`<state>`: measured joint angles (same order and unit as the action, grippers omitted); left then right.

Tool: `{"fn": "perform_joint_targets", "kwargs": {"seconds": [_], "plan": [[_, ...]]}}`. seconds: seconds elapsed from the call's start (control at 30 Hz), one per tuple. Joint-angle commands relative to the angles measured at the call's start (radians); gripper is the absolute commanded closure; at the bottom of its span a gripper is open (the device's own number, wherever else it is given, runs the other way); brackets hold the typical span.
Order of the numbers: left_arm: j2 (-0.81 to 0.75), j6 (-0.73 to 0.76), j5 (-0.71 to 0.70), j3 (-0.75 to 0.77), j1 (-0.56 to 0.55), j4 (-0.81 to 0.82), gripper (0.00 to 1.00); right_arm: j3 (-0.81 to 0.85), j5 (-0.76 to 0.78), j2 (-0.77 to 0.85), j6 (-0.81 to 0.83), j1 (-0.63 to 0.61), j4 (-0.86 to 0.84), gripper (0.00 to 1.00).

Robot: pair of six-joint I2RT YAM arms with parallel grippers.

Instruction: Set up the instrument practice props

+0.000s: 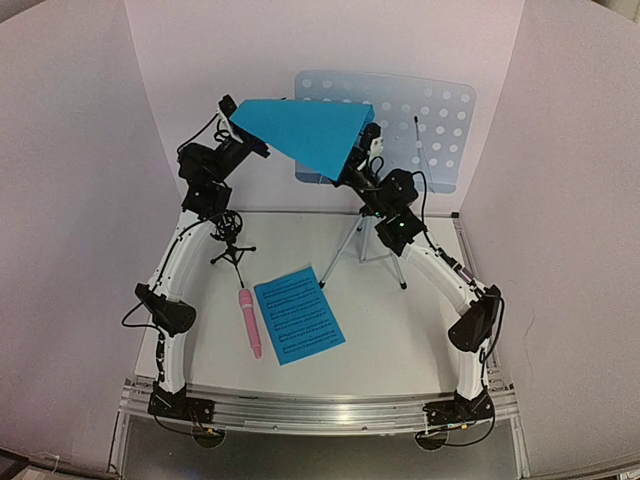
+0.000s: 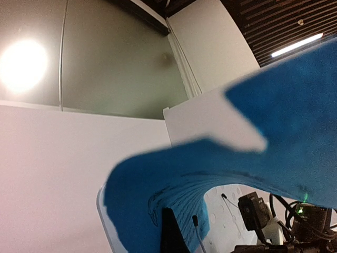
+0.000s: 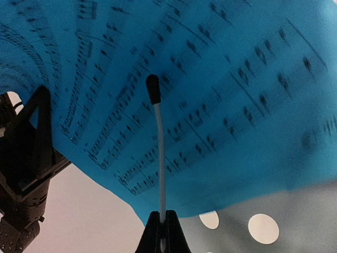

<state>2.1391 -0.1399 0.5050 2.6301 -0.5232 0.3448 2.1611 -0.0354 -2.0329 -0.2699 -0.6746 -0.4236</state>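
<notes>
The left end effector (image 1: 232, 108) is up high at about 11 o'clock over the counter (image 1: 400, 330), closed on one corner of a bright blue sheet-music page (image 1: 305, 130). The page hangs in the air in front of the pale-blue perforated music stand (image 1: 440, 120), covering the stand's left part and tapering down to a point at its lower edge. From the left wrist, the page arches overhead with a dark finger (image 2: 169, 232) below it.

The right end effector (image 1: 368, 140) sits just to the 3 o'clock side of that page. Its wrist view shows the fingers (image 3: 152, 234) pinched shut on a thin white rod (image 3: 160, 158) with a black tip, which stands upright against the printed face of the page. The stand's white-holed desk shows at 4 o'clock of the rod.

The stand rests on its silver tripod (image 1: 362, 240) at 12 o'clock on the counter. A second blue page (image 1: 298, 314) lies flat near 6 o'clock. The pink microphone (image 1: 249, 323) lies just beside it at its 9 o'clock side, apart from it. The black tripod mic holder (image 1: 230, 235) stands at 10 o'clock — close by the left arm.
</notes>
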Motion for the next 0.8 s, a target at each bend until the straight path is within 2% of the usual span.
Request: {"fn": "perform_joint_targets", "kwargs": {"seconds": [0.0, 0.1, 0.37, 0.6, 0.77], "plan": [[-0.055, -0.013, 0.036, -0.001, -0.003, -0.16, 1.0, -0.012, -0.039, 0.057, 0.006, -0.011, 0.014, 1.0], [-0.062, 0.024, 0.01, -0.002, -0.001, -0.263, 1.0, -0.015, -0.042, 0.059, 0.003, -0.013, 0.014, 1.0], [-0.058, 0.096, 0.016, 0.0, 0.0, -0.401, 1.0, -0.023, -0.042, 0.063, -0.001, -0.012, 0.016, 1.0], [-0.016, 0.128, 0.057, 0.032, 0.004, -0.397, 1.0, -0.028, -0.043, 0.069, -0.002, -0.013, 0.017, 1.0], [0.007, 0.138, 0.077, 0.037, 0.005, -0.291, 1.0, -0.04, -0.026, 0.076, -0.001, -0.013, 0.017, 1.0]]}}
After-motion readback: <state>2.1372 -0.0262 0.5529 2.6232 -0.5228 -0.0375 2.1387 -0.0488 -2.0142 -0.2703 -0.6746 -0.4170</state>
